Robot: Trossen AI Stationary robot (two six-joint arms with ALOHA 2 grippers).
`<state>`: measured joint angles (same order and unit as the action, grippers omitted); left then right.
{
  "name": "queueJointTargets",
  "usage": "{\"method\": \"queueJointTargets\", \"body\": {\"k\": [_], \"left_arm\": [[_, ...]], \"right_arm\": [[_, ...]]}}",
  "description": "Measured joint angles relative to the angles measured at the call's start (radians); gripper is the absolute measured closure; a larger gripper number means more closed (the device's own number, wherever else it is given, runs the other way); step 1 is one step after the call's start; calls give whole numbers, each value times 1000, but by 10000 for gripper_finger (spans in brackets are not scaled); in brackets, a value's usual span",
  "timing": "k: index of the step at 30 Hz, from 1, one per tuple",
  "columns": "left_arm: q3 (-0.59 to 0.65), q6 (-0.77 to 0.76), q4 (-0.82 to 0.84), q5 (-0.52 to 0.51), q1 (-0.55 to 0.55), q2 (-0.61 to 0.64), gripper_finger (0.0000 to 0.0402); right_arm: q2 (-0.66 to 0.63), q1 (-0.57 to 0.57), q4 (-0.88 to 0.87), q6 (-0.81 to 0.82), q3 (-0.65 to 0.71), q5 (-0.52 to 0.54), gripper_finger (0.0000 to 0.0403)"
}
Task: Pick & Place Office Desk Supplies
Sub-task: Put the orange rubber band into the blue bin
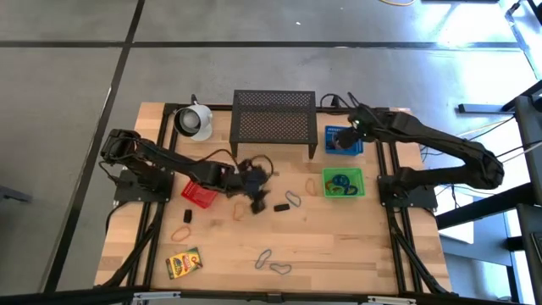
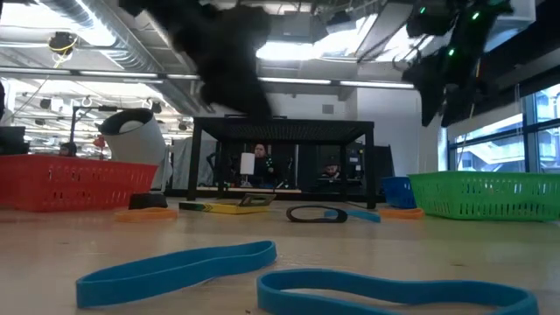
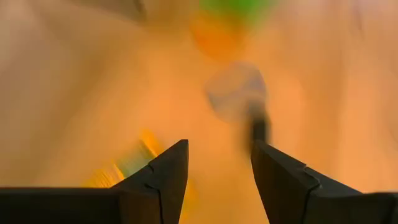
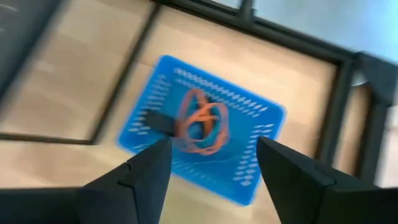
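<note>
We logged the right pincer (image 4: 211, 165) open, empty, over the blue basket (image 4: 261, 162) holding orange loops (image 4: 200, 121); left pincer (image 3: 219, 168) open, empty, mid-tabletop (image 1: 356, 246).

Orange loops (image 4: 200, 121) lie tangled in the blue basket (image 4: 255, 171), with a teal strand among them. Blue loops (image 1: 341, 183) sit in the green basket (image 1: 359, 191). On the bare table, an orange loop (image 1: 181, 232) lies flat near the red basket (image 1: 196, 196), a black block (image 1: 187, 217) just beside it. A blue loop (image 1: 292, 199) and another black block (image 1: 279, 207) lie mid-table (close together, touching or not is unclear). A yellow-green box (image 1: 184, 263) lies flat at the front corner. Two blue loops (image 1: 271, 261) rest at the front edge.
</note>
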<state>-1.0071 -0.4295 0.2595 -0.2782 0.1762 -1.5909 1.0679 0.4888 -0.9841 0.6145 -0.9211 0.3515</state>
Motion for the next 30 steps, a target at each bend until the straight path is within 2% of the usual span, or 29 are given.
{"method": "queueJointTargets", "body": {"k": [3, 5, 11, 17, 20, 30], "left_arm": [[-1, 20, 134, 174, 53, 2, 233], [0, 21, 223, 195, 101, 2, 233], [51, -6, 251, 130, 223, -27, 232], [94, -71, 177, 28, 232, -77, 232], [112, -83, 107, 54, 220, -104, 233], [111, -245, 118, 65, 209, -182, 241]], "right_arm": [[-42, -47, 0, 70, 0, -27, 182], [-59, -89, -2, 113, 0, -27, 192], [-69, -259, -7, 266, 0, 16, 213], [-66, -375, -8, 373, 0, 77, 216], [-66, -406, -9, 399, 0, 84, 216], [-66, -464, -12, 372, 0, 86, 217]]}}
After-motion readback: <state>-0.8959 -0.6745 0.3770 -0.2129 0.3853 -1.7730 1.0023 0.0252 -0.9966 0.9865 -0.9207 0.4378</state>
